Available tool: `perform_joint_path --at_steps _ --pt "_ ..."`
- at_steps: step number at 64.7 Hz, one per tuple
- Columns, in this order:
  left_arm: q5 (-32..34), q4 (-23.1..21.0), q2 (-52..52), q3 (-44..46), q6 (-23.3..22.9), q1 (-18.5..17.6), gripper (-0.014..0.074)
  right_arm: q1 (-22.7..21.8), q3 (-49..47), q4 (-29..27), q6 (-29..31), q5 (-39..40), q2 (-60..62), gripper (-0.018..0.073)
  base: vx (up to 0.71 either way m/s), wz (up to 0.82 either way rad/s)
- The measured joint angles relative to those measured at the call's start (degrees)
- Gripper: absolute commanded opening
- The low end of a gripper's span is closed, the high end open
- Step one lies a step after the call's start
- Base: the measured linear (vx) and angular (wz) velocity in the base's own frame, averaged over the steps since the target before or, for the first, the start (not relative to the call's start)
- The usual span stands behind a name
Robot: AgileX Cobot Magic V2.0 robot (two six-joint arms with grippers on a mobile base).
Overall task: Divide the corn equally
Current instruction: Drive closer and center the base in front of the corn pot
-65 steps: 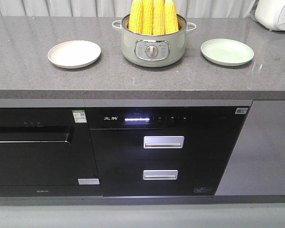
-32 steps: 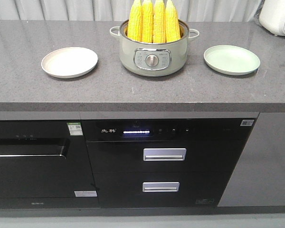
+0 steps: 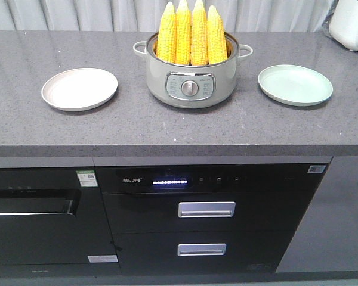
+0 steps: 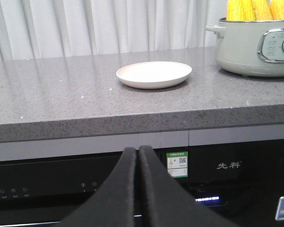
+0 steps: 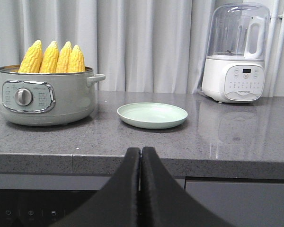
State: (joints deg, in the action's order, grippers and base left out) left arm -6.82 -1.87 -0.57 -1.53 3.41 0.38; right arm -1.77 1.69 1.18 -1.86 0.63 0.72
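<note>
A grey speckled countertop [image 3: 137, 128] runs across my view, with pale curtains [image 3: 65, 15] behind it and black built-in appliances [image 3: 206, 232] below. At its middle stands a pale green electric pot [image 3: 191, 83]. The corn [image 3: 191, 33], four yellow cobs, stands upright inside it, side by side, tips up. A cream plate [image 3: 79, 88] lies to the pot's left and a green plate [image 3: 295, 84] to its right, each apart from the pot. A white blender [image 5: 234, 61] sits on the counter beyond the green plate. My left gripper [image 4: 138, 151] hangs low in front of the counter edge, its fingers pressed flat together around nothing. My right gripper [image 5: 140, 151] is clenched the same way, facing the green plate.
</note>
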Motion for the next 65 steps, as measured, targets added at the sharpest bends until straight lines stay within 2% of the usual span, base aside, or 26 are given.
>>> perform_joint_path --at_steps 65 --pt "0.0 0.0 0.0 0.0 0.0 0.0 -0.0006 0.0 0.0 0.0 0.0 0.0 0.0 -0.0004 0.1 0.0"
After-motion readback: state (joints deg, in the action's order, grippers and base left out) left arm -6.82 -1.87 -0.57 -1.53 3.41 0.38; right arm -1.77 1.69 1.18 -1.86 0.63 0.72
